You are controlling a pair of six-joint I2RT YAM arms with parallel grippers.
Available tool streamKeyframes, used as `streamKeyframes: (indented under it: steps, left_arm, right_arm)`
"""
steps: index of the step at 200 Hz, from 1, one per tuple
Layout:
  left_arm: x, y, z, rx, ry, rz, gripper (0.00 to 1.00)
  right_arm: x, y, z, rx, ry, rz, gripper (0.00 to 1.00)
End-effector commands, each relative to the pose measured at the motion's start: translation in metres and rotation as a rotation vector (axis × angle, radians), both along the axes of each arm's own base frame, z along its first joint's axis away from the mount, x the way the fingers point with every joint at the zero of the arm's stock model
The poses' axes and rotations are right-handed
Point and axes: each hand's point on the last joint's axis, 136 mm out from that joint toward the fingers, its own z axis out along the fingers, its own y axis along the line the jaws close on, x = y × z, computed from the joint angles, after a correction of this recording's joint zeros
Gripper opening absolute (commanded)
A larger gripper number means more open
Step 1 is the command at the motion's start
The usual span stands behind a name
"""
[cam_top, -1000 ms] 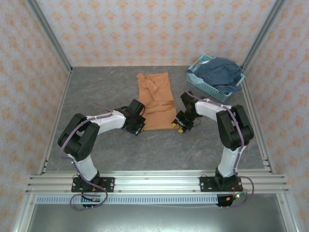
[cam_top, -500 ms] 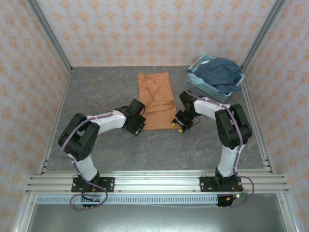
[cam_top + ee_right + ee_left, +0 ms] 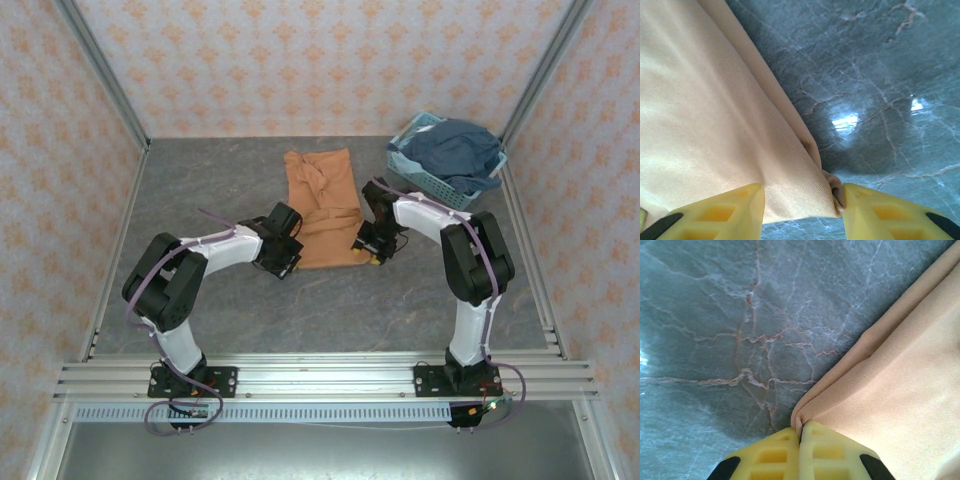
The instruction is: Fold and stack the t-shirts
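An orange t-shirt (image 3: 325,205) lies folded into a long strip in the middle of the grey table, plain side up. My left gripper (image 3: 289,264) sits at its near left corner; in the left wrist view the yellow fingers (image 3: 775,455) are pressed together with the shirt's folded edge (image 3: 799,416) pinched between their tips (image 3: 801,432). My right gripper (image 3: 370,255) is at the near right corner. In the right wrist view it (image 3: 801,194) stands open astride that corner of the t-shirt (image 3: 715,125), and the right finger (image 3: 865,210) touches the rolled hem.
A light-blue lattice basket (image 3: 424,178) stands at the back right, heaped with dark blue cloth (image 3: 460,150). Metal frame posts and patterned walls enclose the table. Bare marbled table surface (image 3: 200,190) lies to the left of the shirt and in front of it.
My right gripper has moved left and slightly away onto the shirt's near right corner, its jaws spreading wider. The left gripper has stayed shut at the near left corner.
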Motion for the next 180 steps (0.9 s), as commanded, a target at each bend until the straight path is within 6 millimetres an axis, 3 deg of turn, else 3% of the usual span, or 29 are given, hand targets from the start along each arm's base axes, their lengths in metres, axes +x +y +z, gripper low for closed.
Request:
streamKeyframes:
  steps: [1,50,77,97,135,156,166,180]
  left_arm:
    - [0.004,0.006,0.001,0.041,0.0,-0.008,0.0]
    - [0.003,0.005,0.0,0.04,0.005,-0.013,0.0]
    - [0.008,0.004,0.004,0.046,-0.009,-0.028,0.0]
    - [0.023,0.005,0.029,0.056,-0.07,-0.056,0.0]
    - [0.073,0.009,0.122,0.047,-0.254,-0.083,0.0]
    - [0.091,0.013,0.164,0.037,-0.33,-0.091,0.0]
    - [0.092,0.015,0.176,0.04,-0.348,-0.095,0.0]
    - [0.087,0.016,0.179,0.034,-0.347,-0.096,0.0]
  right_arm:
    - [-0.01,-0.012,-0.012,-0.071,0.03,0.03,0.4]
    - [-0.002,-0.003,-0.027,-0.053,0.043,0.001,0.26]
    - [0.009,0.0,-0.02,-0.052,-0.005,0.002,0.01]
    - [0.024,0.006,0.008,-0.03,-0.086,0.023,0.0]
    - [0.069,0.009,0.094,0.006,-0.264,0.013,0.0]
    - [0.093,0.009,0.146,0.026,-0.369,0.004,0.0]
    - [0.096,0.01,0.158,0.042,-0.381,0.009,0.0]
    - [0.091,0.017,0.16,0.076,-0.357,0.017,0.0]
